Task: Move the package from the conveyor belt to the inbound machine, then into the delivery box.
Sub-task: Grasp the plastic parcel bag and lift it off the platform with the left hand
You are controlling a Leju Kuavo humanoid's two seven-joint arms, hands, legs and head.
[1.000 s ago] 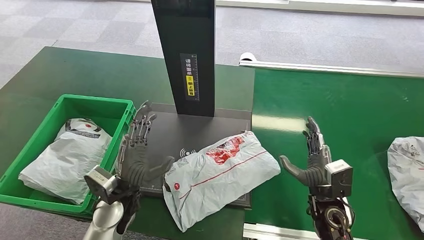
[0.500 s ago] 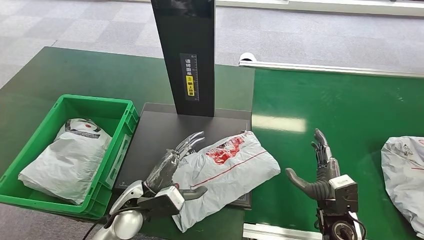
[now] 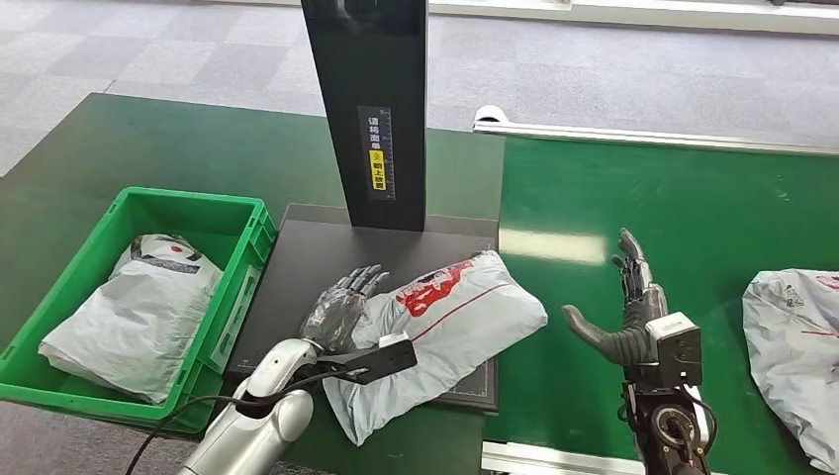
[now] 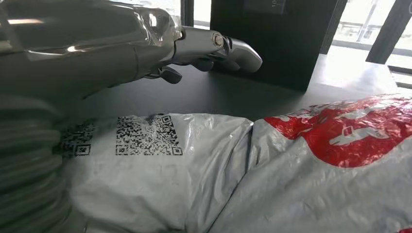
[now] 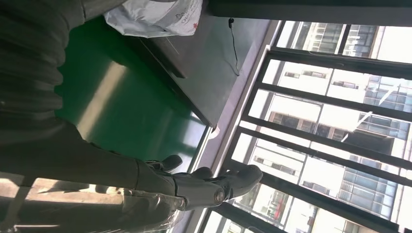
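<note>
Your package (image 3: 435, 332), a grey poly mailer with red print and a QR code, lies on the dark platform of the inbound machine (image 3: 326, 257), just in front of its black upright column (image 3: 368, 109). One corner of the package hangs past the platform's near edge, over the green counter (image 3: 178, 148).

Your left hand (image 3: 341, 307) rests at the package's left end, palm down, its fingers extended toward the column and lying along the mailer's edge. In the left wrist view the fingers (image 4: 214, 46) reach out above the platform next to the QR code; they are open and do not grip the bag.

Your right hand (image 3: 623, 312) stands upright over the conveyor belt (image 3: 693, 208), fingers spread, thumb out to the side, holding nothing, well apart from the package.

To the left, the green delivery box (image 3: 233, 287) sits on the counter just beside the platform, with another grey mailer (image 3: 139, 317) inside it. A further grey package (image 3: 796, 336) lies on the belt at the far right edge.
</note>
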